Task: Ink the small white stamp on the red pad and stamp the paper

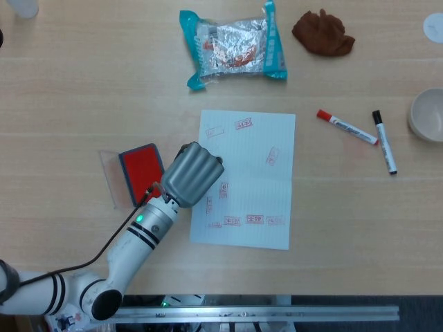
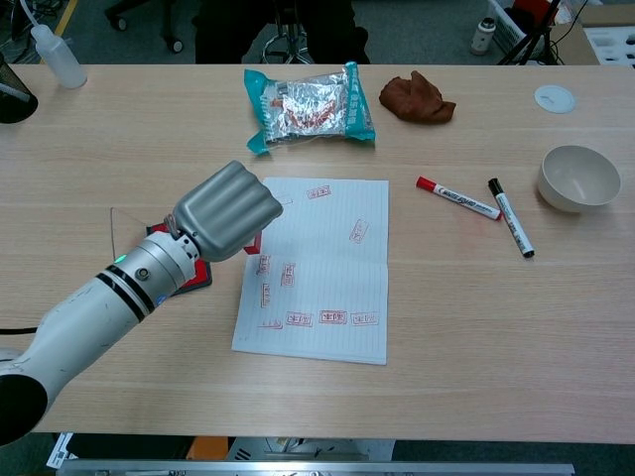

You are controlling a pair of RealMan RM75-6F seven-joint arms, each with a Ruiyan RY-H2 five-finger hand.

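head view: left hand [image 1: 192, 174], grey w/ ribbed back, hangs over the seam between the flat red ink pad in its dark tray [image 1: 142, 173] and the left edge of the white lined sheet of paper [image 1: 249, 183]. fingers curled under, so can't tell from here if it's clenched on anything; the small white stamp isn't visible, prob. hidden beneath the hand. paper lies mid-counter, slightly skewed, w/ several red stamp marks on it. pad sits just left of the paper, toward the counter's left-front part, its clear lid [image 1: 108, 180] folded out on the far-left side. right hand not in view.

chest view: same left hand [image 2: 224, 209] covers the pad's [image 2: 189, 270] right part and overlaps the paper's [image 2: 322, 268] left edge; underside hidden, but stamp partly visible below the hand, at the paper's left edge.

handling, as a guess: a small stamp should be light, rigid, smooth plastic, so easy to twist or slip. best taken by its upper body, pinch across opposite sides, inked face kept free and level. the paper is thin & loose, likely to slide or lift w/ a sticky stamp, so press straight down and lift straight up. pad is low and light, may shift if pushed sideways.
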